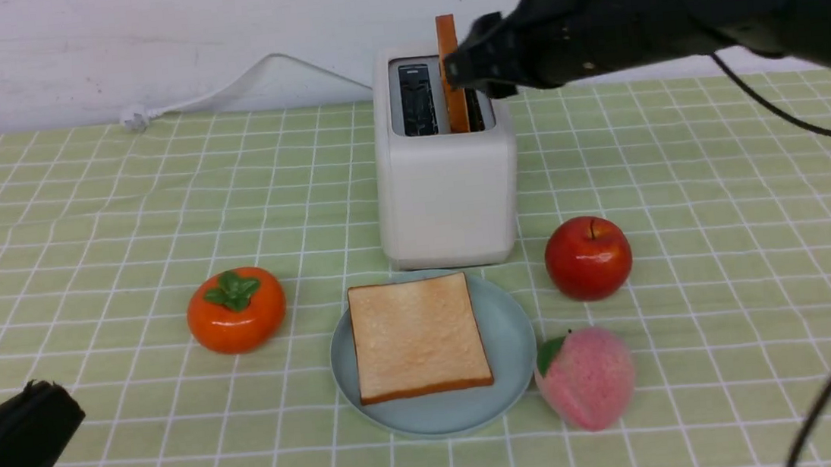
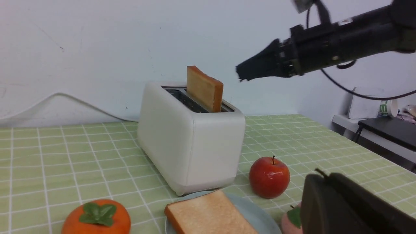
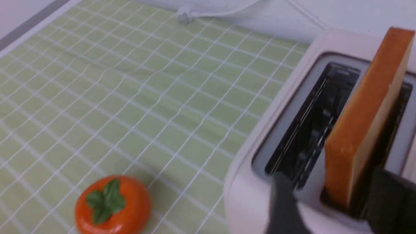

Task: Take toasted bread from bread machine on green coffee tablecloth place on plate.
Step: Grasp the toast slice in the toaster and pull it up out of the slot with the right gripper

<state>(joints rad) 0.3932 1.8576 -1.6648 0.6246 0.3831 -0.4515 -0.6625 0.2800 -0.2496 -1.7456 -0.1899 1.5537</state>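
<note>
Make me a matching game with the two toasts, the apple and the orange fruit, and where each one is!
Things:
1. flat toast
2. standing toast
3. apple
4. orange fruit

Places:
A. sticking up out of the toaster
B. on the cloth, left of the plate
C. lying on the plate
D. on the cloth, right of the plate

Pairs: 1-C, 2-A, 3-D, 4-B
</note>
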